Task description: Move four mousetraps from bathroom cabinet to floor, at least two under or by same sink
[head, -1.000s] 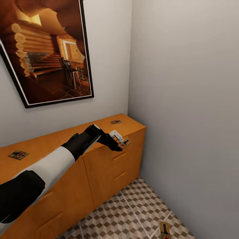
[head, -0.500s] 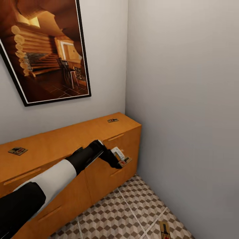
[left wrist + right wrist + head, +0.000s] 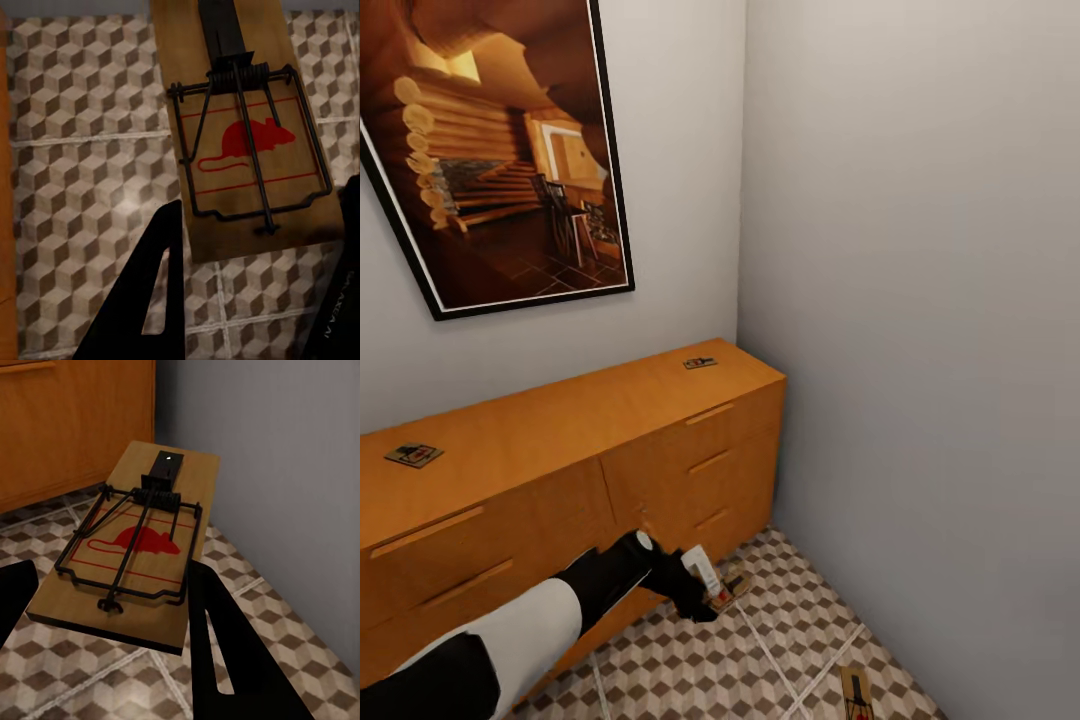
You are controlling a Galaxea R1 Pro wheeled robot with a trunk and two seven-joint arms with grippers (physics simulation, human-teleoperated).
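The left gripper (image 3: 712, 592) hangs in front of the cabinet (image 3: 560, 470), well above the bathroom floor (image 3: 780, 660), with its fingers pinching a mousetrap (image 3: 730, 588) by one end. In the left wrist view that held mousetrap (image 3: 240, 127) sits flat between the two dark fingers (image 3: 150, 300), its spring bar and red mouse print facing the camera, with the cube-patterned tiles (image 3: 75, 150) beneath it. Two more traps lie on the cabinet top, one near the far right corner (image 3: 700, 363) and one toward the left end (image 3: 415, 455), well apart from each other. Another trap (image 3: 856, 694) shows at the bottom edge of the head view, near the grey wall (image 3: 920, 350). The right wrist view shows a mousetrap (image 3: 135, 547) between the right gripper's fingers (image 3: 225, 660); the jaws flank it on both sides and it appears raised above the tiles, so it seems clamped, with the cabinet (image 3: 75, 427) just behind. A framed picture (image 3: 500, 160) of a log interior hangs above the cabinet.
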